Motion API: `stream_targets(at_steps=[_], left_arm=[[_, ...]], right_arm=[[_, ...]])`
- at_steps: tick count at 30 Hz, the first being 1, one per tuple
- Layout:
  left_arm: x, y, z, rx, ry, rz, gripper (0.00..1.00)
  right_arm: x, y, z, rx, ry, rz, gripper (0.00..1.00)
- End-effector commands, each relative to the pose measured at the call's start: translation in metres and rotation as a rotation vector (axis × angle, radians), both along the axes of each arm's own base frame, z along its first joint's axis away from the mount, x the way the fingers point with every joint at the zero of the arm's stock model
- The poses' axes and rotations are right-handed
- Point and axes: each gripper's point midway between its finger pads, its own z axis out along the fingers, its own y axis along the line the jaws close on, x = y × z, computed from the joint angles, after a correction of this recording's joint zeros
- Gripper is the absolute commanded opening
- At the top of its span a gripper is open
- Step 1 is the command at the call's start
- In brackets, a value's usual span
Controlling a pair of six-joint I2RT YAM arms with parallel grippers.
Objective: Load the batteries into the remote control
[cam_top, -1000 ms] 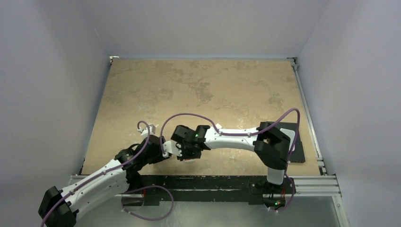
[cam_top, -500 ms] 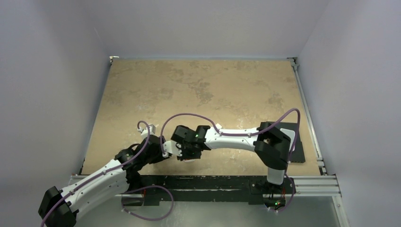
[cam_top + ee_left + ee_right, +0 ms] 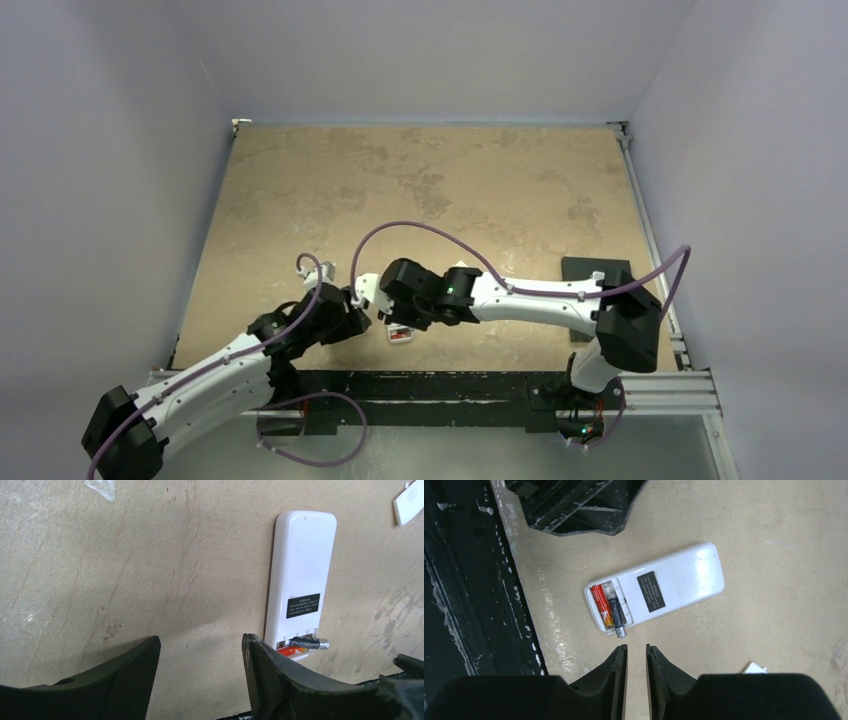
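At the near edge of the table (image 3: 450, 180), the left gripper (image 3: 200, 639) has its fingers wide apart, and nothing is between them. In its wrist view the remote control (image 3: 300, 580) lies at about 1 o'clock from the fingertips, with the white back up. The open battery end of the remote is just behind the right-hand finger. I cannot tell if they touch.

The right gripper (image 3: 636, 652) hangs over the table with its fingers almost together. Only a thin gap is between them, and it is empty. In its wrist view the remote is at 12 o'clock, a little apart from the fingertips. Its long side runs from 8 o'clock to 2 o'clock, and the open compartment is at the 8 o'clock end. The red battery (image 3: 600, 602) lies inside this compartment. The dark battery (image 3: 616, 612) lies just beside it. Its metal tip goes over the edge of the remote and points to 6 o'clock, toward the fingertips.

Farther, in the left wrist view, a small white piece (image 3: 411, 497) lies at 3 o'clock from the far end of the remote, apart from it. In the top view a black mat (image 3: 590, 268) lies at 3 o'clock, well apart from the remote.
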Motion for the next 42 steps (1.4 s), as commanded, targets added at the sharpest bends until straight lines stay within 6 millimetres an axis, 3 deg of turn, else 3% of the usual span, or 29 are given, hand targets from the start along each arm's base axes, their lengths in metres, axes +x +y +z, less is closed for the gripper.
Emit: stream_targets(at_steps=[1,6,12,23,34,38,42], left_arm=[[0.005,-0.013,0.009,-0.04,-0.023,-0.041,0.61],[0.005,-0.022,0.005,-0.053,-0.006,-0.078,0.58],[0.004,-0.03,0.0,-0.068,0.006,-0.12,0.55],[0.0,-0.043,0.0,-0.117,0.012,-0.179,0.5],[0.0,-0.044,0.001,-0.123,0.008,-0.186,0.3],[0.001,-0.045,0.0,-0.117,0.006,-0.193,0.21],[-0.003,-0.048,-0.004,-0.123,0.024,-0.219,0.12]], right_arm=[[0.011,0.001,0.027,0.164,-0.01,-0.238,0.26],[0.01,-0.004,0.022,0.208,0.075,-0.443,0.15],[0.012,-0.013,0.01,0.332,0.115,-0.622,0.2],[0.003,-0.01,0.004,0.446,0.268,-0.76,0.19],[-0.001,-0.002,-0.011,0.43,0.342,-0.817,0.15],[0.002,-0.004,-0.017,0.421,0.344,-0.85,0.22],[0.003,-0.003,-0.02,0.42,0.351,-0.866,0.23]])
